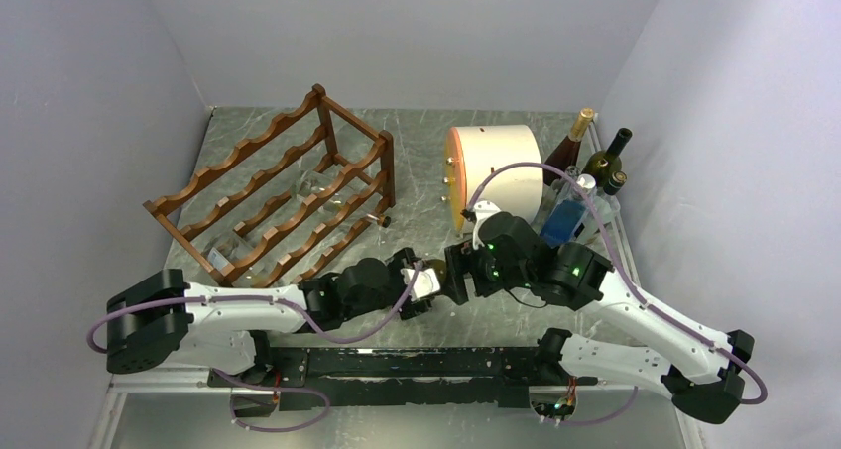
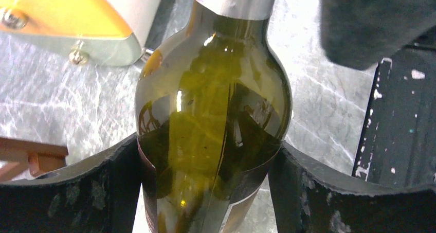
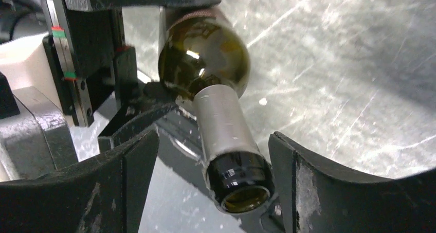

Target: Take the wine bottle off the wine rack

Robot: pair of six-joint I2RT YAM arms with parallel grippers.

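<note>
The wine bottle (image 2: 211, 104) is dark green glass with a silver foil neck (image 3: 223, 120). It is held off the table between the two arms, clear of the reddish-brown wooden wine rack (image 1: 288, 186) at the back left. My left gripper (image 2: 206, 145) is shut on the bottle's body just below the shoulder, with both fingers against the glass. My right gripper (image 3: 212, 138) stands open around the neck end, with a gap on each side of the mouth. In the top view the two grippers, left (image 1: 421, 282) and right (image 1: 454, 274), meet at table centre and hide most of the bottle.
A cream cylindrical drum (image 1: 496, 171) with an orange face stands behind the grippers. Several other bottles (image 1: 587, 162) cluster in the back right corner, one of them blue (image 1: 563, 221). Grey walls close in the marbled table (image 1: 417, 132) on three sides.
</note>
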